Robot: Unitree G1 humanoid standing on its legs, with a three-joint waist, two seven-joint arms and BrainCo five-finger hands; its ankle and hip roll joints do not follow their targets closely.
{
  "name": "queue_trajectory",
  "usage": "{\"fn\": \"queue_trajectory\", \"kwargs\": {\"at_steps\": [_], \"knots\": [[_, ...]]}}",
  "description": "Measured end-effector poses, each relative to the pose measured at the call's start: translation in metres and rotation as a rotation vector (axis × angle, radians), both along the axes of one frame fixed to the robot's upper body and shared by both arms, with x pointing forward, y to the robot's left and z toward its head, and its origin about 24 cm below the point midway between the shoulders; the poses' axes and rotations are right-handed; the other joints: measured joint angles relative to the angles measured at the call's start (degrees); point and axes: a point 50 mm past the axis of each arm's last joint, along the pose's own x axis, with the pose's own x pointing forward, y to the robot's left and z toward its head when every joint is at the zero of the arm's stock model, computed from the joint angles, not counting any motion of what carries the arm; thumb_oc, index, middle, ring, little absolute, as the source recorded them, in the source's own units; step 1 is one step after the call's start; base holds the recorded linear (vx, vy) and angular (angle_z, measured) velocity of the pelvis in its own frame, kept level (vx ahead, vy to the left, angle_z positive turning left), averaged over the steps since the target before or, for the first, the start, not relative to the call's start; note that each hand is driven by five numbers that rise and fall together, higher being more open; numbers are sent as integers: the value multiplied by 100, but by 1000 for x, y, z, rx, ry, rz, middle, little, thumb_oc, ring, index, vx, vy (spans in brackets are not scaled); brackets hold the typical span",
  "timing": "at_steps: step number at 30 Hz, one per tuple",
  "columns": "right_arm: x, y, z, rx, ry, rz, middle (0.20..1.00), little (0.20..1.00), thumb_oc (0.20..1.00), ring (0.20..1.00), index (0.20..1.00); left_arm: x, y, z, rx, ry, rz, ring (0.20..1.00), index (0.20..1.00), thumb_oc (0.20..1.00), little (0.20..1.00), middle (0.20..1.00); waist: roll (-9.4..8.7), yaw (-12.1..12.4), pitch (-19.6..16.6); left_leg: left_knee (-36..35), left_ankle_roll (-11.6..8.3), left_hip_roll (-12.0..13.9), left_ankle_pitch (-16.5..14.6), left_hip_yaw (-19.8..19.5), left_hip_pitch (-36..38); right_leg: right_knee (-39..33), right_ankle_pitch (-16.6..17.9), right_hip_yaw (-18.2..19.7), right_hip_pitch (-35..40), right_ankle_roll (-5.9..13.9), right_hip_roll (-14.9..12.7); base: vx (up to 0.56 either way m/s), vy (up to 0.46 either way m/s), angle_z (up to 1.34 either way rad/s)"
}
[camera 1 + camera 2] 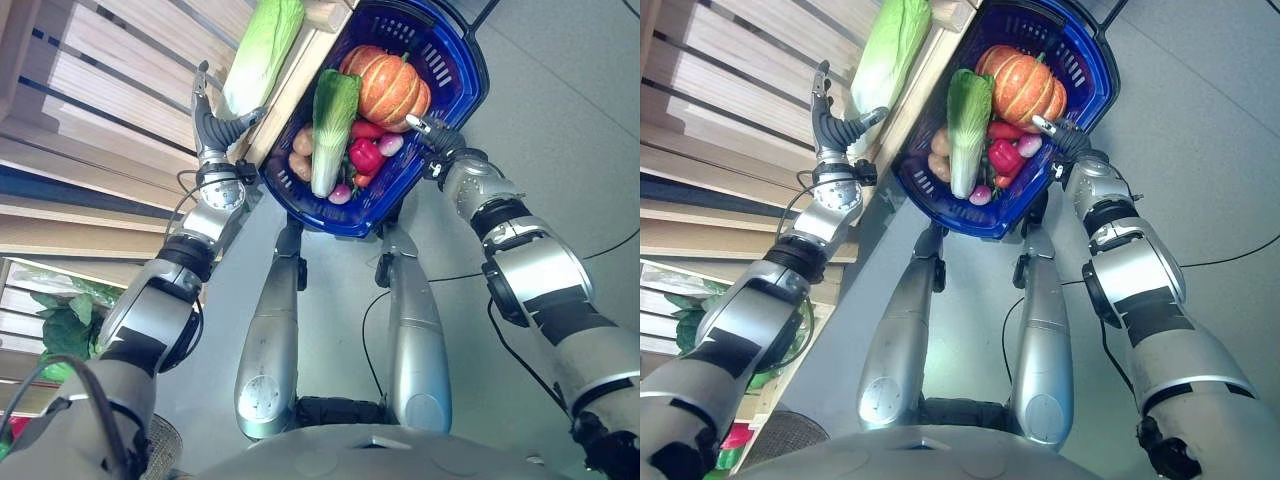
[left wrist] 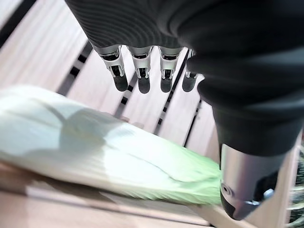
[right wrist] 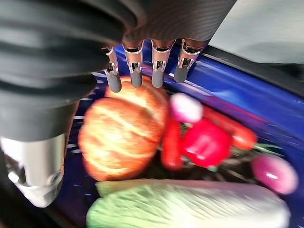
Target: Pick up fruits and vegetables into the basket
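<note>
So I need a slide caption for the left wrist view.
Left hand, fingers straight, poised over a pale green cabbage lying on the slatted wooden shelf.

Two napa cabbages (image 1: 262,52) (image 1: 331,125) are showing, alongside one pumpkin (image 1: 388,85) and one red pepper (image 1: 365,155). One blue basket (image 1: 455,55) is sitting there.

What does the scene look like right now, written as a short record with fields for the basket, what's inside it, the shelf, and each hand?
basket: blue basket, on the floor beside the wooden shelf
contents: pumpkin, cabbage, red pepper, potatoes, small pink-purple vegetables
shelf: second cabbage lying on the slats
left hand: open, by the shelf cabbage, not gripping it
right hand: open, over the basket's rim, holding nothing
</note>
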Motion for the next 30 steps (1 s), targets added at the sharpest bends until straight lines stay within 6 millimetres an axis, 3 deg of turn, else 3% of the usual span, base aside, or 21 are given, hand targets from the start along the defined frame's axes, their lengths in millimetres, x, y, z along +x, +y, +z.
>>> {"fn": "queue_trajectory", "kwargs": {"at_steps": [4, 15, 22, 25, 30], "knots": [[-1, -4, 9, -19, -105, -31, 1000, 1000, 1000, 1000, 1000, 2, 13, -1, 56, 41, 84, 1000, 1000, 1000, 1000, 1000, -1, -91, 0, -7, -4, 13, -11, 25, -5, -35, 3, 39, -14, -2, 24, -11, 19, -4], [-26, -41, -5, -22, -287, -270, 1000, 1000, 1000, 1000, 1000, 2, 44, -7, 147, 126, 297, 1000, 1000, 1000, 1000, 1000, -7, -536, -2, -2, 64, 44, -100, 188, -112, -161, 36, 196, -131, 2, 85, -9, 33, -7], [-39, -71, -27, -71, -219, -452, 1000, 1000, 1000, 1000, 1000, 2, 63, -7, 199, 182, 370, 1000, 1000, 1000, 1000, 1000, -12, -734, -1, 2, 48, 121, -175, 298, -101, -249, 76, 300, -140, -5, 173, 6, 29, -9], [-49, -94, -42, -66, -152, -548, 1000, 1000, 1000, 1000, 1000, 3, 71, -2, 207, 202, 383, 1000, 1000, 1000, 1000, 1000, -23, -832, -2, 14, 46, 134, -195, 318, -86, -250, 88, 322, -131, -18, 193, 13, 19, -3], [-61, -111, -56, -78, -87, -601, 1000, 1000, 1000, 1000, 1000, 4, 77, -1, 203, 248, 383, 1000, 1000, 1000, 1000, 1000, -35, -865, -3, 69, 50, 158, -236, 395, -61, -256, 95, 411, -116, -9, 228, 11, 12, -7]]}}
